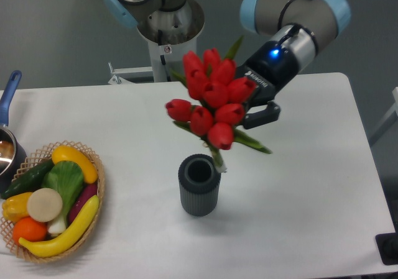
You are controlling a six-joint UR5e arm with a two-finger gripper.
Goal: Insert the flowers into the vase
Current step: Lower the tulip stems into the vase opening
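Observation:
A bunch of red tulip flowers (212, 97) with green leaves hangs in the air above the table, tilted, its stem ends just above the right rim of the vase. The vase (199, 184) is a small dark grey ribbed cylinder with an open round mouth, standing upright at the table's middle. My gripper (252, 108) sits behind and to the right of the blooms, shut on the flowers' stems; one dark finger (261, 115) shows, the rest is hidden by the buds.
A wicker basket (94, 201) of colourful fruit and vegetables stands at the front left. A metal pot with a blue handle (9, 92) sits at the left edge. The robot's base (168, 24) rises behind the table's far edge.

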